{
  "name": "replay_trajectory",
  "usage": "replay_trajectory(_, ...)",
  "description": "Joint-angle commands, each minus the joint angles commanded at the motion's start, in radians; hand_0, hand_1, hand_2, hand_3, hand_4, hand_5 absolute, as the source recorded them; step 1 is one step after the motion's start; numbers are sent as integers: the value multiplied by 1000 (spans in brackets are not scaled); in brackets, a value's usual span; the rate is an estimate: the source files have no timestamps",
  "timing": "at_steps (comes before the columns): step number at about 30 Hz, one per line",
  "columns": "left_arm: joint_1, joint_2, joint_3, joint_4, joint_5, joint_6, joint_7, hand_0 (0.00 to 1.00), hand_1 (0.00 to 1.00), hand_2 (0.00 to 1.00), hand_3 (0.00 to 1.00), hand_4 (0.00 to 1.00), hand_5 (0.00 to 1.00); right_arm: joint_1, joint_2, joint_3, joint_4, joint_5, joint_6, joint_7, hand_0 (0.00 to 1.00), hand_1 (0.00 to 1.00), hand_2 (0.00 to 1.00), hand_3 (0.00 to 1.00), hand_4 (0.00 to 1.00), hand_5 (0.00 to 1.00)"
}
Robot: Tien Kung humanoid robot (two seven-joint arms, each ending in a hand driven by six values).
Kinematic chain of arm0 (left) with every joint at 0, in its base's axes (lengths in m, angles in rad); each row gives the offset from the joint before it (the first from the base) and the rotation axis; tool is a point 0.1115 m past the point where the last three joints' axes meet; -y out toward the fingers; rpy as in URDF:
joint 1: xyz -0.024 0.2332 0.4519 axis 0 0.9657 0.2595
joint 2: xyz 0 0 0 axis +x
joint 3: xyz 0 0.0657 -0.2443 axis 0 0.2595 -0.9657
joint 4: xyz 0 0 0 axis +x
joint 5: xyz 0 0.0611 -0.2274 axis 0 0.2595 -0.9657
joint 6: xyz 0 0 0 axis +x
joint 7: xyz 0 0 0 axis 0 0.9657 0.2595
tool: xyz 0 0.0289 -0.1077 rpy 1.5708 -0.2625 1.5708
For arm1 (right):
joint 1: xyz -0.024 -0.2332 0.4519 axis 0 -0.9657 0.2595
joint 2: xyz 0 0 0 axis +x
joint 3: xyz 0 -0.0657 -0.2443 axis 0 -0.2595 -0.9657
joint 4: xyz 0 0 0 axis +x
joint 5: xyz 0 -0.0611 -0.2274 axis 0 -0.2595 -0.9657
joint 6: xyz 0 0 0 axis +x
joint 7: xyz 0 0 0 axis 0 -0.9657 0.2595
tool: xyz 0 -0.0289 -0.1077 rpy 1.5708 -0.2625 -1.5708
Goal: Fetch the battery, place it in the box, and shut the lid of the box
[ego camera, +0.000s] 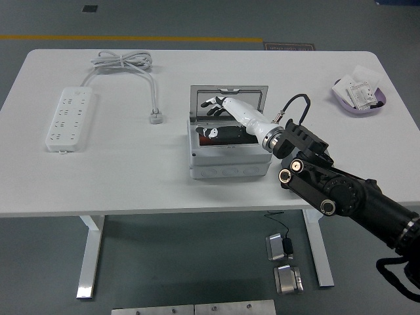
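The grey box (226, 168) stands at the table's middle with its lid (249, 92) upright at the back. The battery (223, 134), black with an orange end, lies inside the box. My right hand (211, 105), white with dark fingertips, is open with its fingers spread. It hovers over the back of the box, just in front of the lid's inner face, and holds nothing. My black right arm comes in from the lower right. My left arm is out of view.
A white power strip (69, 119) lies at the left, with its coiled cable (125, 62) and plug (155, 117) behind and right of it. A purple dish (359, 96) holding white packets sits at the far right.
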Motion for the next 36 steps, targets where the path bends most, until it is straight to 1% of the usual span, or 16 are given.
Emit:
replay_trajectory(3, 3, -2, 1, 0, -3, -2, 1, 647, 688, 656, 683, 746, 140, -17, -33, 50, 66, 21, 53, -38, 889, 750, 731, 830, 864, 560)
replay_trajectory(4, 4, -3, 3, 0, -5, -2, 1, 646, 688, 655, 683, 744, 138, -22, -46, 69, 91, 29, 74, -54, 889, 744, 722, 828, 885, 583)
replay_trajectory(8, 6, -6, 18, 1, -19, -3, 2, 646, 688, 655, 683, 744, 138, -29, -83, 130, 178, 60, 146, -98, 889, 744, 722, 828, 885, 583)
replay_trajectory(9, 6, -6, 21, 1, -22, -3, 2, 646, 688, 655, 683, 744, 138, -29, -90, 141, 196, 68, 158, -104, 889, 744, 722, 828, 885, 583)
replay_trajectory(10, 6, -6, 24, 1, -25, -3, 2, 646, 687, 655, 682, 744, 137, -27, -98, 155, 220, 78, 172, -111, 856, 698, 684, 796, 866, 579)
replay_trajectory(11, 5, -6, 25, 0, -27, -3, 2, 646, 687, 655, 682, 744, 137, -25, -103, 163, 233, 85, 180, -115, 856, 698, 684, 796, 866, 579)
replay_trajectory(14, 3, -5, 29, 0, -30, -4, 1, 646, 687, 655, 682, 744, 137, -14, -112, 182, 244, 120, 195, -115, 856, 698, 684, 796, 866, 579)
replay_trajectory(15, 3, -5, 29, 0, -31, -4, 1, 646, 687, 655, 682, 744, 137, -9, -112, 186, 240, 130, 196, -112, 856, 698, 684, 796, 866, 579)
replay_trajectory(16, 2, -4, 30, 0, -32, -4, 1, 646, 687, 655, 683, 743, 134, -3, -111, 189, 231, 140, 197, -108, 824, 681, 672, 789, 861, 582)
replay_trajectory(18, 0, -4, 34, 0, -35, -4, 1, 646, 687, 655, 683, 743, 134, 12, -108, 191, 204, 162, 195, -96, 824, 681, 672, 789, 861, 582)
replay_trajectory(21, -2, -3, 37, -1, -37, -4, 1, 646, 687, 655, 683, 743, 134, 42, -101, 187, 148, 194, 186, -72, 824, 681, 672, 789, 861, 582)
replay_trajectory(22, -3, -3, 37, -1, -37, -4, 1, 646, 687, 654, 683, 744, 128, 51, -99, 184, 132, 201, 183, -65, 805, 673, 670, 781, 851, 577)
replay_trajectory(27, -2, -3, 60, 1, -56, -4, 1, 646, 687, 654, 683, 744, 128, 105, -88, 165, 39, 229, 158, -30, 805, 673, 670, 781, 851, 577)
replay_trajectory(33, -5, -1, 66, 2, -59, -4, 0, 646, 687, 654, 682, 744, 125, 156, -84, 146, -35, 248, 141, -6, 795, 666, 668, 784, 845, 577)
replay_trajectory(34, -6, 0, 67, 2, -59, -4, 0, 646, 687, 653, 683, 742, 121, 161, -83, 144, -46, 251, 139, -3, 798, 674, 682, 799, 839, 574)
replay_trajectory(36, -7, 1, 69, 2, -60, -4, 0, 646, 687, 653, 683, 742, 121, 172, -82, 138, -70, 261, 136, 3, 798, 674, 682, 799, 839, 574)
